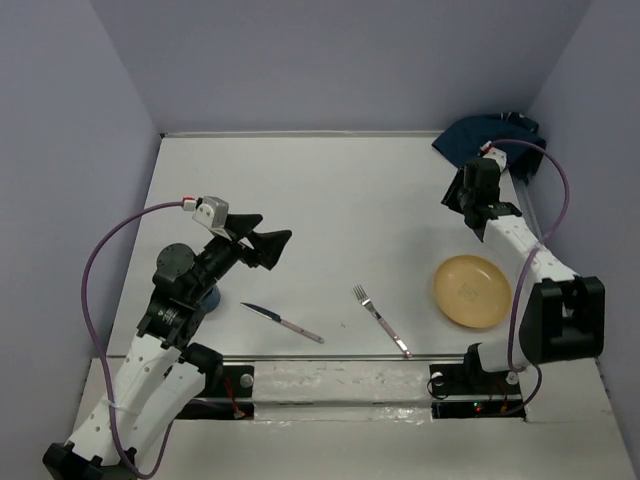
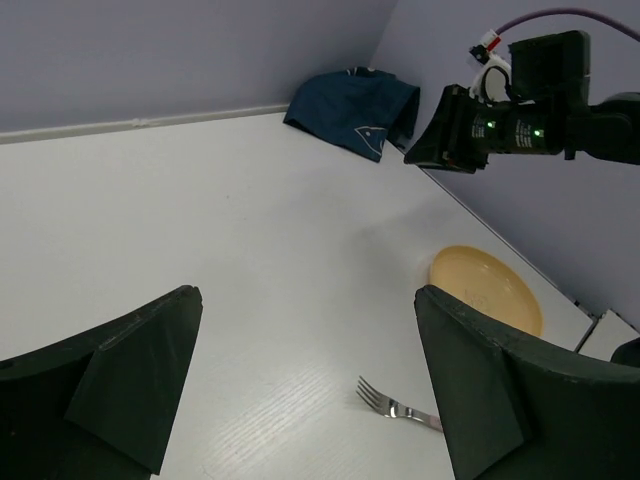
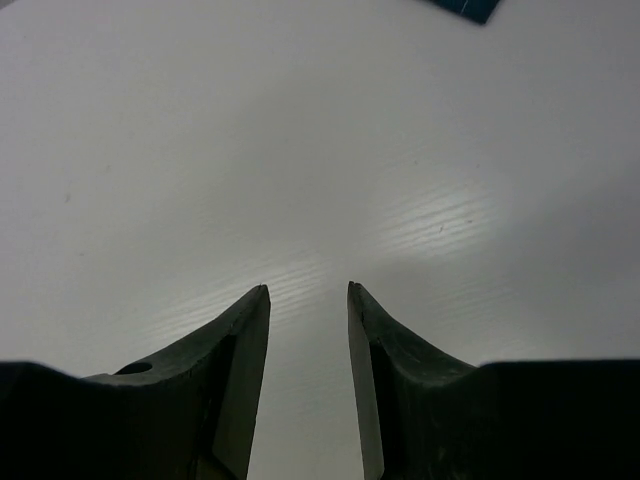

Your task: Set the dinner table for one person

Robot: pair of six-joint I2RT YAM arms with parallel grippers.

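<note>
Navy placemat [image 1: 495, 135] crumpled on the table [image 1: 330, 200]; left jaws gape empty, right jaws barely parted (shallow pinch could drag it bunched).

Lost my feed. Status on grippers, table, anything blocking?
Left gripper open, empty. Right gripper barely open, empty. Dinner table unset: plate, fork, knife scattered near front, navy cloth bunched in far right corner. Nothing blocking.
</note>
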